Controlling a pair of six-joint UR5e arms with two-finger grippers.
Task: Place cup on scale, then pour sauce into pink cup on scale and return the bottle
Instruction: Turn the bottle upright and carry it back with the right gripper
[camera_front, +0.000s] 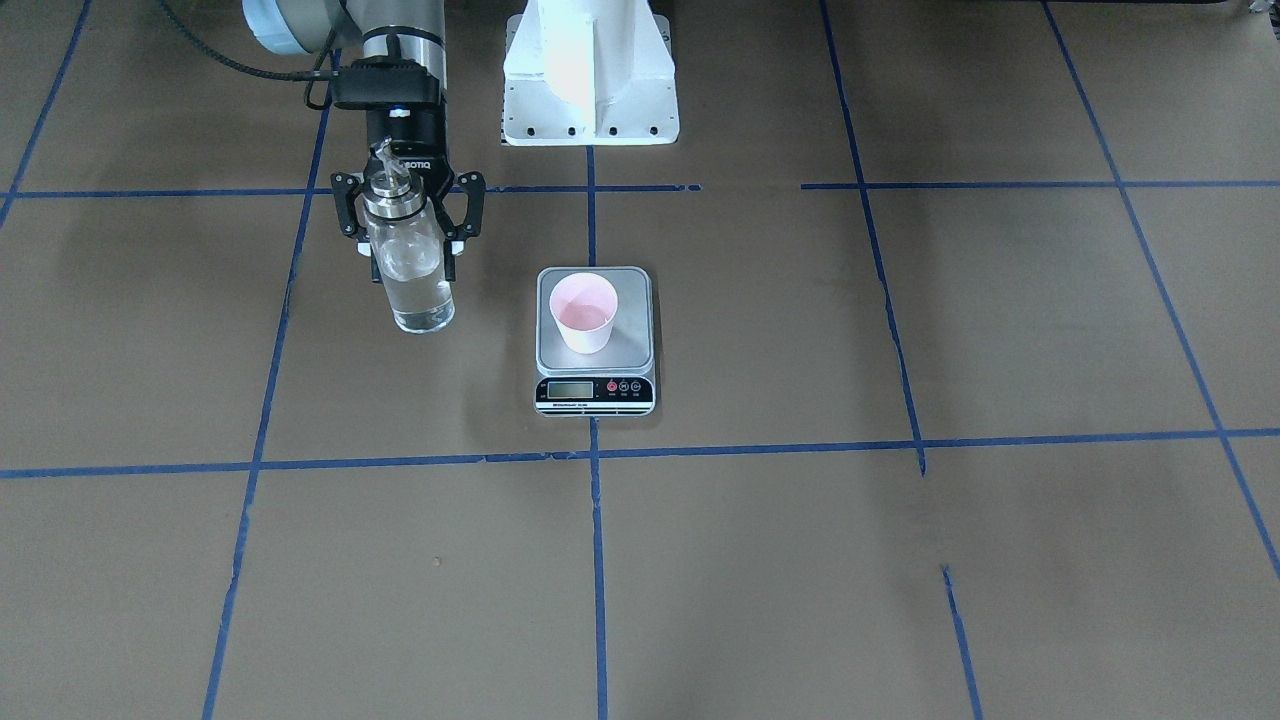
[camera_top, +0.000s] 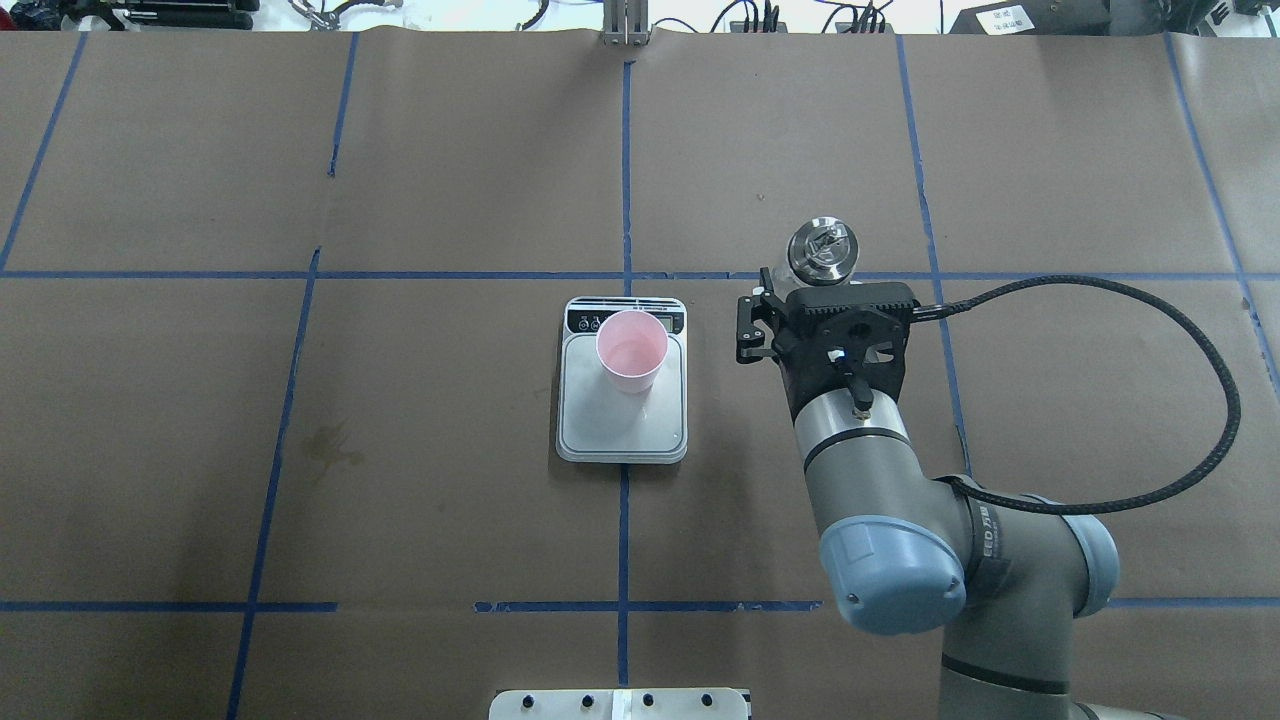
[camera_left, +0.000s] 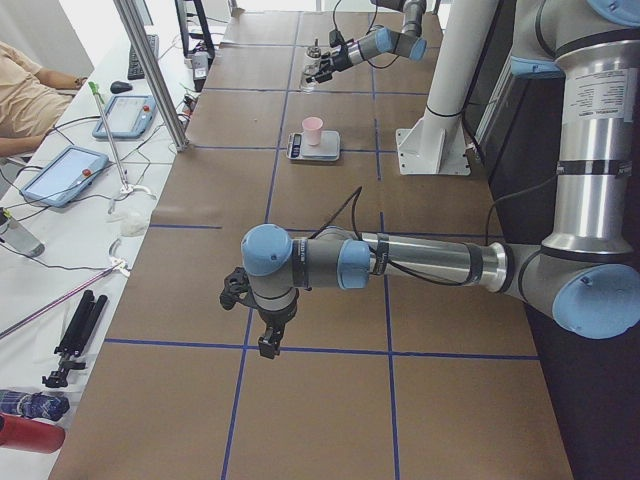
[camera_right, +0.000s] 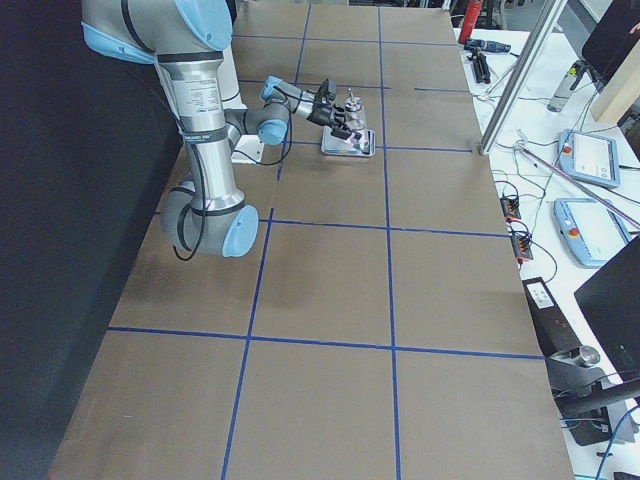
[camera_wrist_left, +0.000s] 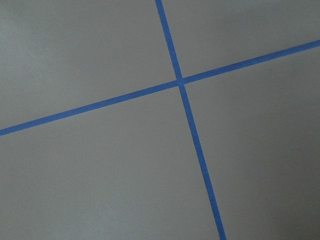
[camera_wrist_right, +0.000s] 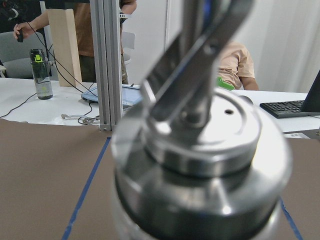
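Note:
The pink cup (camera_front: 583, 312) stands upright on the scale (camera_front: 630, 340), towards its display end, with a little clear liquid inside. It shows the same way from overhead, cup (camera_top: 631, 350) on scale (camera_top: 620, 420). My right gripper (camera_front: 412, 262) reaches in level and is shut on the glass bottle (camera_front: 410, 270) just below its cap. The bottle is upright, a hand's width to the robot's right of the scale, with clear sauce in its lower part. Its base is off the table. Its silver cap (camera_wrist_right: 200, 150) fills the right wrist view. My left gripper (camera_left: 250, 318) hangs over bare table far from the scale; it is open.
The table is covered in brown paper with blue tape lines (camera_wrist_left: 180, 82). The white robot base mount (camera_front: 590, 70) stands behind the scale. A faint stain (camera_top: 330, 445) marks the paper on the robot's left. An operator's bench with tablets (camera_left: 60, 170) runs along the far edge.

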